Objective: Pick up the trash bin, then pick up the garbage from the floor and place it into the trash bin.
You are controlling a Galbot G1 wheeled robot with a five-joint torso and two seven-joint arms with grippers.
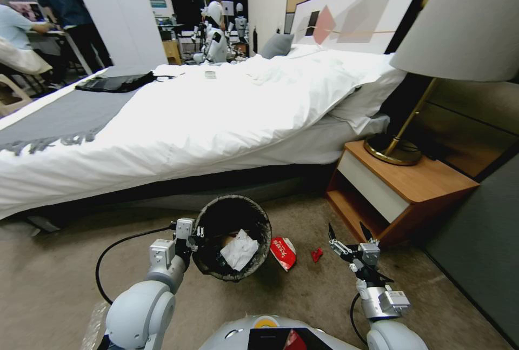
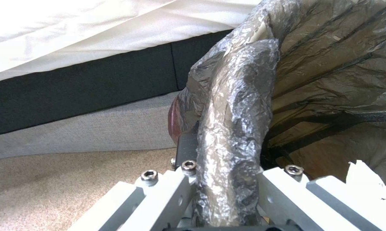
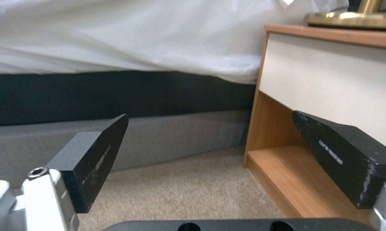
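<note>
While the left gripper (image 1: 199, 231) is clamping the bin (image 1: 232, 236) rim to carry it, the right gripper (image 1: 350, 237) is hovering open near the wrapper (image 1: 284, 251).

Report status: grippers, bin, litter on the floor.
Left gripper shut on bin rim. Right gripper open, empty. Tissue in bin; red-and-white wrapper and red scrap on carpet.

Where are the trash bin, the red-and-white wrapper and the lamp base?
trash bin (image 1: 263, 219): head view, bag-covered rim.
red-and-white wrapper (image 1: 283, 251): head view, its middle, on the carpet.
lamp base (image 1: 390, 152): head view, brass disc's edge.
</note>
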